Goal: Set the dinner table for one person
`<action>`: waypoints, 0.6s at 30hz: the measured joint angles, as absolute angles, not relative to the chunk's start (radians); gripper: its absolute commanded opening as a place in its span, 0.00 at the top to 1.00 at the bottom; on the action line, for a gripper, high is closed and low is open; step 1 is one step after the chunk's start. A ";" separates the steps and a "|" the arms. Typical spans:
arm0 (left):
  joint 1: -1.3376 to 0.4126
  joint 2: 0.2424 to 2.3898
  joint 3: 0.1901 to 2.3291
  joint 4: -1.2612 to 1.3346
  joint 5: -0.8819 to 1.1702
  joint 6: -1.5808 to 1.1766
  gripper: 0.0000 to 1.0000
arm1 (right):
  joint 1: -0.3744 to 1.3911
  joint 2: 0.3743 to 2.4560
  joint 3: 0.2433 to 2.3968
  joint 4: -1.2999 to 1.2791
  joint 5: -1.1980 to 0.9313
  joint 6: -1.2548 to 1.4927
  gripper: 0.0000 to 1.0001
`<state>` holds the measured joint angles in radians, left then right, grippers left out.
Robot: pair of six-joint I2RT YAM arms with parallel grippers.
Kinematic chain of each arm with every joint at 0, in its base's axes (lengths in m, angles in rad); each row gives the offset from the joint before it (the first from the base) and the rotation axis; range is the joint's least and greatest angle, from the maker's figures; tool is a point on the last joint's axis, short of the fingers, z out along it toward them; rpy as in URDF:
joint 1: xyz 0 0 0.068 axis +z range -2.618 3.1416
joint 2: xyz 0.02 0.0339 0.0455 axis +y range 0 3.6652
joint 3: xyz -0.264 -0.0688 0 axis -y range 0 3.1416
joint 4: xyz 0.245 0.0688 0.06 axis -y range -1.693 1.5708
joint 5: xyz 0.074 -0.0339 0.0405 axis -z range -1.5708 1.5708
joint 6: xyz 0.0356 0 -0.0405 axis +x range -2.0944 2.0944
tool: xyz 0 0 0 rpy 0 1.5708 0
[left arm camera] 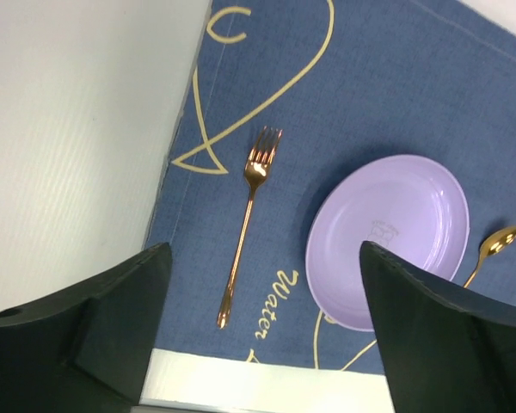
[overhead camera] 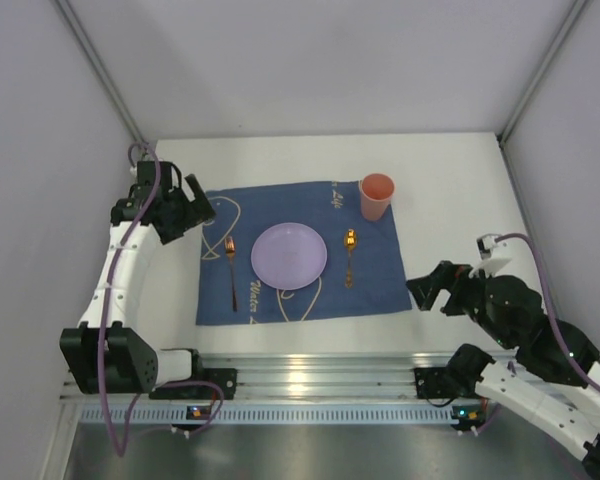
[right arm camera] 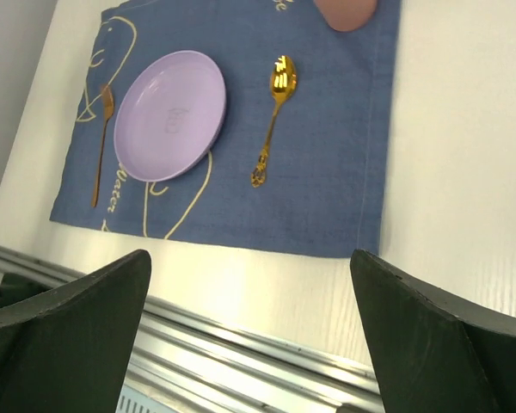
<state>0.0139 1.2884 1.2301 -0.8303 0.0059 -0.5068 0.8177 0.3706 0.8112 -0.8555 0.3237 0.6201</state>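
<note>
The white dinner table (overhead camera: 460, 200) carries a dark blue placemat (overhead camera: 380, 275). On the mat lie a lilac plate (overhead camera: 289, 256) in the middle, a copper fork (overhead camera: 231, 270) to its left, a gold spoon (overhead camera: 349, 255) to its right and a pink cup (overhead camera: 376, 196) at the far right corner. My left gripper (overhead camera: 202, 207) is open and empty, raised beside the mat's far left corner. My right gripper (overhead camera: 425, 292) is open and empty, raised over bare table off the mat's near right corner. The plate (left arm camera: 387, 241), fork (left arm camera: 245, 224) and spoon (right arm camera: 273, 116) show in the wrist views.
The ribbed silver rail (overhead camera: 310, 375) runs along the table's near edge, also in the right wrist view (right arm camera: 267, 361). Pale walls close in the left, back and right sides. Bare white tabletop lies to the right of the mat (right arm camera: 464, 172).
</note>
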 measured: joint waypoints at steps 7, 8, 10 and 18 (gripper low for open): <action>0.012 1.302 1.277 -0.796 -0.034 -0.519 0.02 | 0.818 0.303 0.823 -0.980 0.410 0.720 0.00; 0.012 1.302 1.277 -0.792 -0.036 -0.520 0.02 | 0.818 0.303 0.826 -0.990 0.415 0.725 0.00; 0.012 1.302 1.277 -0.788 -0.039 -0.521 0.02 | 0.818 0.303 0.827 -1.002 0.423 0.731 0.00; 0.012 1.300 1.277 -0.768 -0.043 -0.521 0.02 | 0.818 0.316 0.833 -1.028 0.432 0.736 0.00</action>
